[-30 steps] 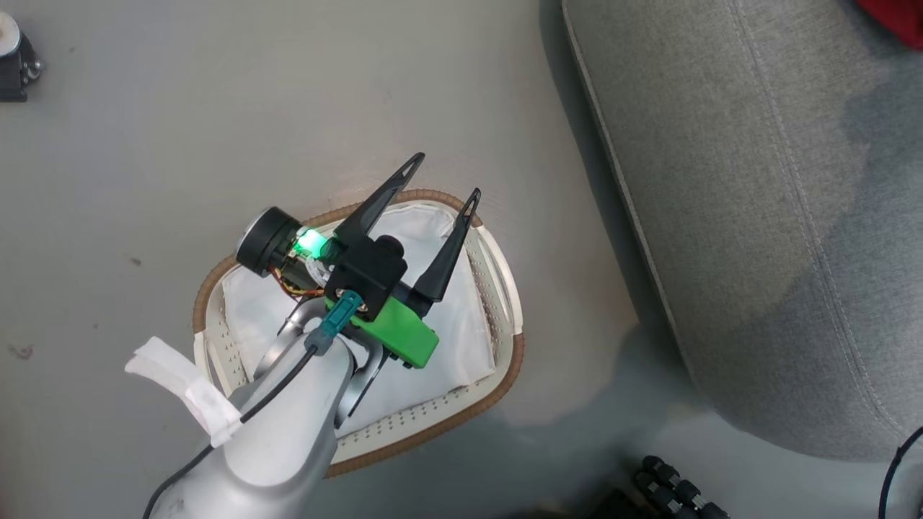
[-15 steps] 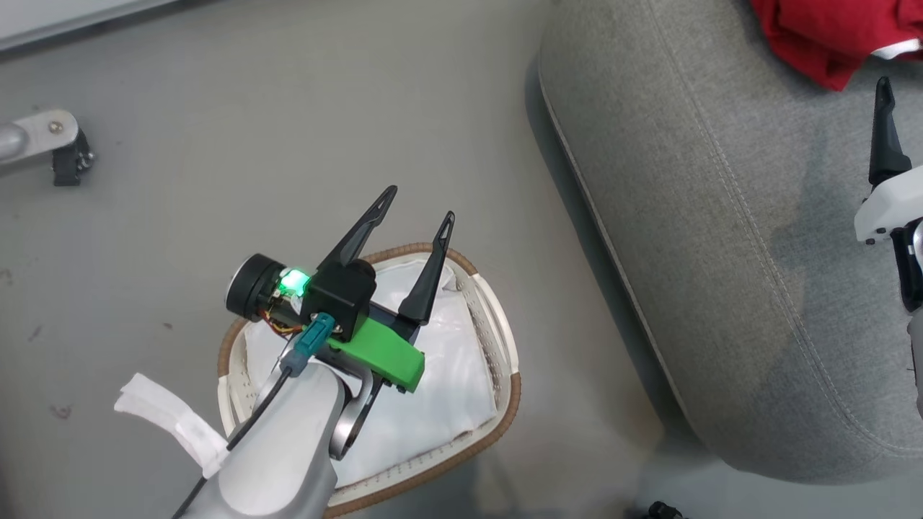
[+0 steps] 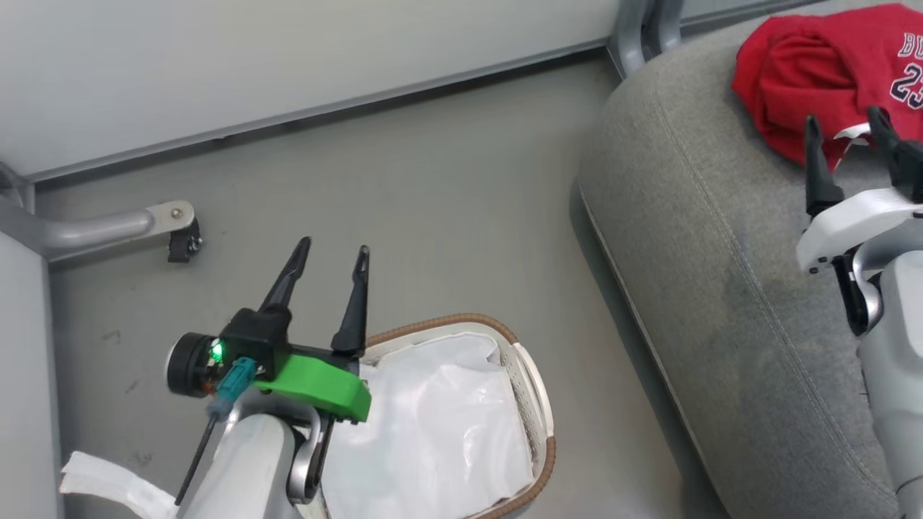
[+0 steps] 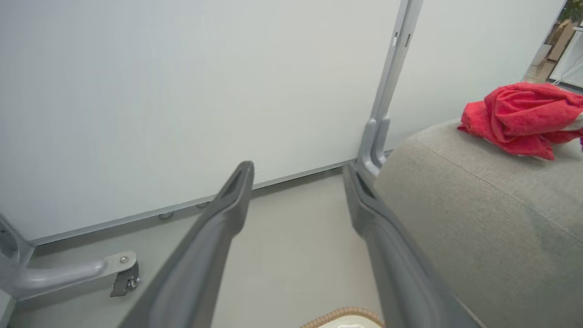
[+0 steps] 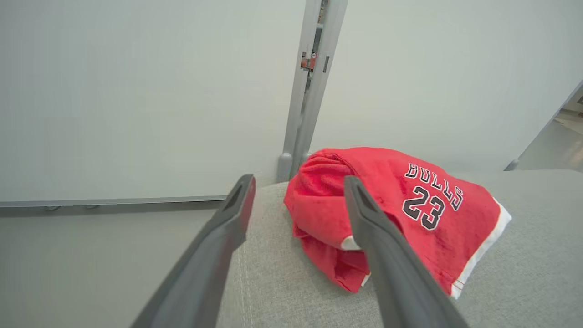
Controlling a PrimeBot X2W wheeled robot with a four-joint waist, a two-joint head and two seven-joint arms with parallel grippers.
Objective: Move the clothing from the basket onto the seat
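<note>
Since the small oval white plastic basket with the brown woven rim lies nearest the robot, it is the place to begin. Inside it I see only the crumpled white liner sheet and no red cloth. Its near end runs off the picture, though, and its left side is hidden behind the left arm. The left tool hangs at the basket's left edge, its two dark fingers spread apart and empty, pointing out over the grey floor.

A strip of floor separates the basket from the large grey woven-fabric sofa seat on its right. Over that seat the right tool is also spread, with nothing between its fingers, and its tips are close to the nearer edge of the clothing. I cannot tell whether they touch it. The clothing is a bunched heap of red jersey fabric with white trim, lettering and the number 23, resting on the seat near its rounded far corner.

By my judgement the task looks far from finished, and what remains is to pick up the red jersey and put it in the basket.

Farther off, a grey metal leg with a dark caster stands on the floor to the left. An upright grey post rises behind the seat's corner, in front of the pale wall panel. None of these lies between basket and seat.
</note>
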